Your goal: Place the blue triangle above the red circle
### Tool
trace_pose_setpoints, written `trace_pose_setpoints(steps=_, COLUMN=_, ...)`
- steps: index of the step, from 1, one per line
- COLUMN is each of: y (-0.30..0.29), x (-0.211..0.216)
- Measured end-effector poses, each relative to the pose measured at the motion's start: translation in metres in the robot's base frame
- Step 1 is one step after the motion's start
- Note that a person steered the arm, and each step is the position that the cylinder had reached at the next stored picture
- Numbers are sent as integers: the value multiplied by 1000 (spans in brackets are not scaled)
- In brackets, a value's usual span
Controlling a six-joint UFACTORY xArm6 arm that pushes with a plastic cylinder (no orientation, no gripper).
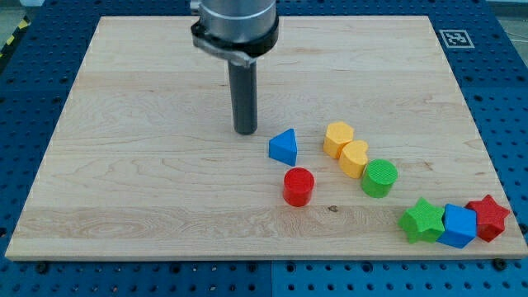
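Resting on the worktop (124, 165), my tip (245, 132), having no jaws, is sitting near our blue triangle (283, 147), above the red circle (299, 186).

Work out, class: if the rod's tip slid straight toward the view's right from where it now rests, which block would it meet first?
Probably the blue triangular block: it lies just right of and slightly below my tip. The tip might only clip its upper corner; depth is unclear.

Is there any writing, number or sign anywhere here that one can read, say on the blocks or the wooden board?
No readable words or numbers anywhere.
Black-and-white square marker, at the wooden board's corner in the view's top right: a coded pattern, not text.
Blue triangle, red circle and the other blocks: plain, no labels.
My tip, left of the blue triangle: its rod is unmarked.
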State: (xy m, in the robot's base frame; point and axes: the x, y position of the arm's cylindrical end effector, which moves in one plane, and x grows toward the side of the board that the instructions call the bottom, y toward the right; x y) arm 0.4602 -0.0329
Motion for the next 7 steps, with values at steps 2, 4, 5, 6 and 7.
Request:
trace_pose_setpoints(steps=2, y=11, x=31)
trace_pose_setpoints(steps=4, y=33, x=3)
trace_pose_setpoints(steps=5, y=54, x=10)
trace_pose_setpoints(steps=6, y=67, x=25)
trace_pose_setpoints(steps=7, y=71, x=30)
